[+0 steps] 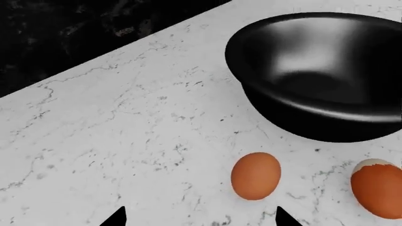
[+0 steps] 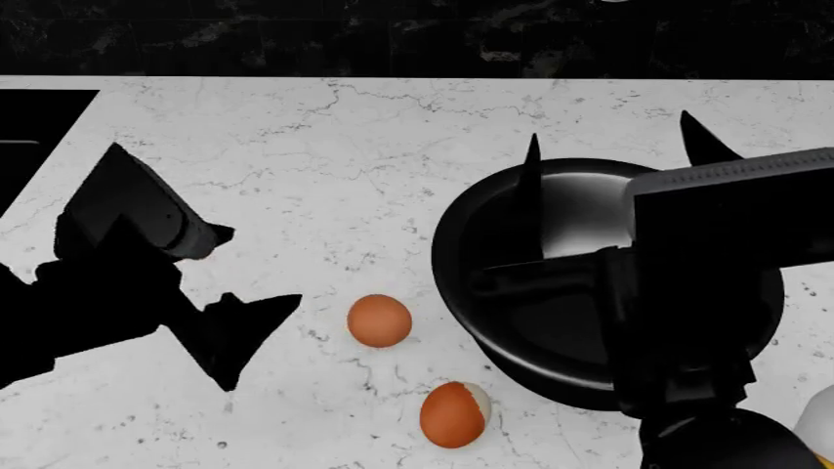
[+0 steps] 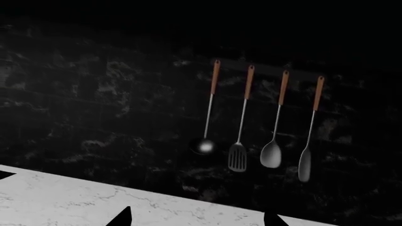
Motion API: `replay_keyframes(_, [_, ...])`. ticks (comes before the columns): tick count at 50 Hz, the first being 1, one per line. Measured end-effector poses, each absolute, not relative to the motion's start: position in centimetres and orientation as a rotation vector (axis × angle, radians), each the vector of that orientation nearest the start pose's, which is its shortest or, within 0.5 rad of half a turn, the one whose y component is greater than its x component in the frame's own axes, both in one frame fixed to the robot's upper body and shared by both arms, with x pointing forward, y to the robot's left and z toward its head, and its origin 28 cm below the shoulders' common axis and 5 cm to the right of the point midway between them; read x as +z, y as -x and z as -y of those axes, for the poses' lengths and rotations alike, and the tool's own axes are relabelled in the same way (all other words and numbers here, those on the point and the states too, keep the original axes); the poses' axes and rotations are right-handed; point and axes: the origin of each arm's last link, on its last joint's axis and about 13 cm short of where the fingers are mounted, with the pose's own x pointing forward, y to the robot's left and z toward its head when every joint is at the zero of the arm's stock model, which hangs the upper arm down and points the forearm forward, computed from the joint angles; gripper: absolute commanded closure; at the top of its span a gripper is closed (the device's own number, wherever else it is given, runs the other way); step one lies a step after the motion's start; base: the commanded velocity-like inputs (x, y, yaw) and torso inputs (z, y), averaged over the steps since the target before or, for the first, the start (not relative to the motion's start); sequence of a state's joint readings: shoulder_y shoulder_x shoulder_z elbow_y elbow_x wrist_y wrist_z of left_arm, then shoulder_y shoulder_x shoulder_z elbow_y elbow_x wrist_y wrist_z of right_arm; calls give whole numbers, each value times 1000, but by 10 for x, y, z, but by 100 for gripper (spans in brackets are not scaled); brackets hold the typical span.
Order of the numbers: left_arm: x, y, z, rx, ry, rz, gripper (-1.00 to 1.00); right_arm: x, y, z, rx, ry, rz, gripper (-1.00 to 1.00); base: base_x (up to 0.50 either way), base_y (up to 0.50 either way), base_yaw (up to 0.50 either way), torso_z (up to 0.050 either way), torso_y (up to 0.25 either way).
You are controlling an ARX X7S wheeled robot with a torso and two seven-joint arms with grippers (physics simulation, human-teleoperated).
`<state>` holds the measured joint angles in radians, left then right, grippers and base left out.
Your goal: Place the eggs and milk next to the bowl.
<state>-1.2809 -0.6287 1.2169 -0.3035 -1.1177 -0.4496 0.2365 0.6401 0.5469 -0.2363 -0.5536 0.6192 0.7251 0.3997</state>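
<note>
Bowl first: the large round black bowl with a glossy grey sheen inside [image 2: 573,283] stands on the white marble counter [image 2: 326,176], well away from the counter's dark back edge. Wide bare marble lies beside the bowl toward the left arm. Two orange-brown eggs lie near the bowl: the plain egg [image 2: 379,320] and the egg with a whitish patch [image 2: 455,414], apart from each other. A white rounded milk container [image 2: 818,422] shows only partly. The left gripper [image 2: 234,327] hovers near the plain egg, jaws spread and empty. The right gripper [image 2: 612,147] hangs over the bowl, its fingers apart, facing four hanging utensils [image 3: 264,117].
</note>
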Motion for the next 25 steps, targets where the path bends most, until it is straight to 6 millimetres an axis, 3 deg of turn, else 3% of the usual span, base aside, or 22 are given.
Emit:
replay_keyframes(12, [204,-337,-262,-603,-104,-273,-100,226,-258,127,81,150,291,-100,0,0,0,0,0])
replay_keyframes(25, [211,-334,-267,-401,-83,-187,-100,230,-257,126,85,145,297,-100,0,0,0,0,0])
